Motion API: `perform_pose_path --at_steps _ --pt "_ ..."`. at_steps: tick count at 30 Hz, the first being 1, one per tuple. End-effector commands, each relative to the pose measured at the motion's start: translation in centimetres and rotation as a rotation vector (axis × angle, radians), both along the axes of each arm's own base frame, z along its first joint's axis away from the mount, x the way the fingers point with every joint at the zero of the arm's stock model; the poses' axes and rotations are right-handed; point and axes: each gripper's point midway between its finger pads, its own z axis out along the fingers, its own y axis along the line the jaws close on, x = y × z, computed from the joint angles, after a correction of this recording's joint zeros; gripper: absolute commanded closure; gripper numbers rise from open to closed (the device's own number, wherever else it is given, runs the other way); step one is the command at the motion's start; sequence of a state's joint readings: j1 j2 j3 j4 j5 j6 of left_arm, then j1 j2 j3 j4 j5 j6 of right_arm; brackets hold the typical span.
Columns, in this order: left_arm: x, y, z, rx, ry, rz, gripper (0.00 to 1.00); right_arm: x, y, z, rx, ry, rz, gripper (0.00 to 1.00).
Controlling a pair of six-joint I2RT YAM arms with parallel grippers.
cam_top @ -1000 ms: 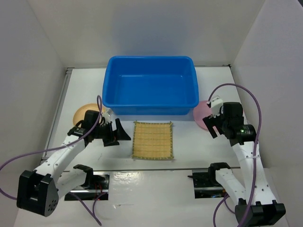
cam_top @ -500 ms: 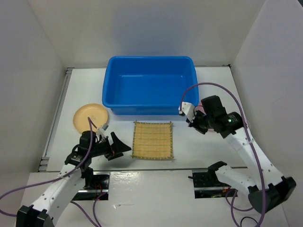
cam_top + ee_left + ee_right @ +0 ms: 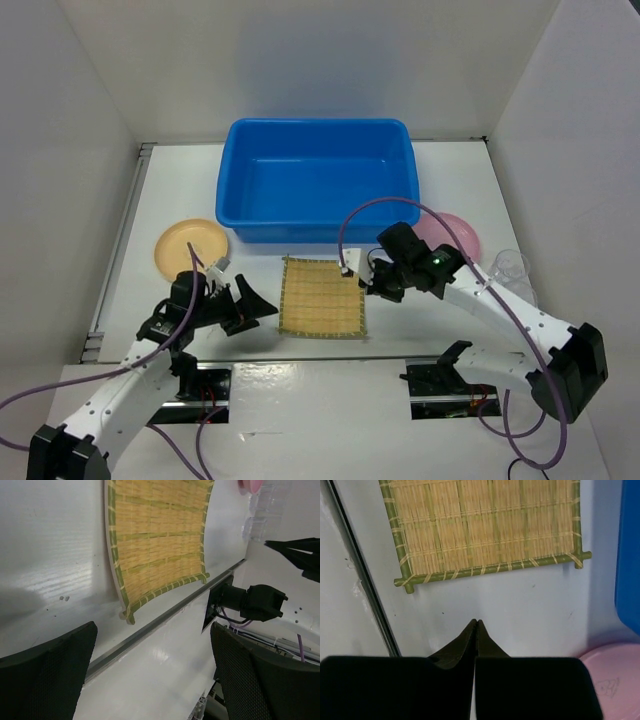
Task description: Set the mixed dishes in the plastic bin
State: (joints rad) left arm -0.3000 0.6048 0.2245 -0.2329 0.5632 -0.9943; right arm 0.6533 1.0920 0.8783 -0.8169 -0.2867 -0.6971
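Observation:
The blue plastic bin (image 3: 318, 232) stands at the back, nothing showing inside it. In front of it the bamboo mat (image 3: 321, 296) (image 3: 157, 545) (image 3: 485, 527) lies flat. A tan plate (image 3: 190, 246) lies at the left and a pink plate (image 3: 455, 232) (image 3: 615, 680) at the right. Clear cups (image 3: 510, 270) (image 3: 265, 515) stand near the pink plate. My left gripper (image 3: 262, 303) (image 3: 154, 627) is open and holds nothing, just left of the mat. My right gripper (image 3: 370, 287) (image 3: 476, 622) is shut on nothing, its tip just short of the mat's right edge.
White walls close the table in on the left, back and right. A metal strip (image 3: 320, 358) (image 3: 165, 620) runs along the table's front, with both arm mounts in front of it. The bin's corner (image 3: 631, 555) is close to the right arm.
The right arm swung left from the pink plate to the mat's right edge and its jaws shut, uncovering the plate and cups. The left arm drew back from the tan plate.

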Motion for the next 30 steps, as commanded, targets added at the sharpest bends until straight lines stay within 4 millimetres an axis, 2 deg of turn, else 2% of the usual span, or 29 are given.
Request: perform_pose_path --at_steps 1,5,7,10,14,18,23,25,27,30 --pt "1.3 -0.2 1.4 -0.005 -0.068 0.012 0.0 1.8 1.7 -0.5 -0.007 -0.087 0.017 1.0" --pt "2.4 -0.6 1.5 0.027 -0.042 -0.02 0.0 2.2 2.1 -2.1 -0.094 -0.115 0.09 1.0" --pt "3.5 -0.8 2.5 0.042 -0.071 -0.038 0.0 2.0 2.2 -3.6 -0.138 -0.088 0.131 1.0" --pt "3.9 -1.2 1.6 0.085 -0.037 -0.089 0.0 3.0 2.7 -4.3 -0.139 -0.117 0.118 1.0" --pt "4.3 -1.4 0.5 0.107 0.007 -0.121 0.0 2.3 2.2 -5.1 -0.147 -0.105 0.136 1.0" --pt "4.1 -1.3 -0.8 0.111 0.024 -0.122 0.0 2.7 2.2 -5.9 -0.164 -0.118 0.155 1.0" --pt "3.3 -0.9 -3.7 0.147 0.113 -0.127 0.0 2.4 2.5 -7.3 -0.188 -0.067 0.197 1.0" --pt "3.6 -1.0 -4.0 0.168 0.114 -0.143 0.0 2.3 2.4 -7.8 -0.202 -0.057 0.208 1.0" --pt "4.5 -1.5 -3.5 0.177 0.082 -0.169 0.0 2.3 2.8 -7.8 -0.192 -0.048 0.215 1.0" --pt "5.4 -1.7 -3.6 0.196 0.091 -0.19 0.0 2.9 3.9 -6.7 -0.14 -0.07 0.203 1.0"
